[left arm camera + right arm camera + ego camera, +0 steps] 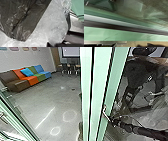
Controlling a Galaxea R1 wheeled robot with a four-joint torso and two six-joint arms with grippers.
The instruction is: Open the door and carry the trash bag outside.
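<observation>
A pale green door frame point(86, 92) stands upright in the middle of the head view, with a metal door handle point(106, 114) on it. My right gripper point(113, 121) is at the lower end of this handle; whether they touch is unclear. In the right wrist view, my right gripper point(132, 45) has its two dark tips apart, and the green frame point(115, 35) runs across close by. A dark trash bag point(31, 21) and a whitish translucent bag point(52, 26) lie against each other close to the left wrist camera. How my left gripper stands cannot be made out.
Beyond the frame spreads a grey floor point(53, 114) with light reflections. A multicoloured sofa point(30, 78) stands along the left wall, and chairs point(70, 69) are at the back. Another green-framed glass panel point(18, 114) is at the left. The glass at the right shows a large dark shape point(137, 74).
</observation>
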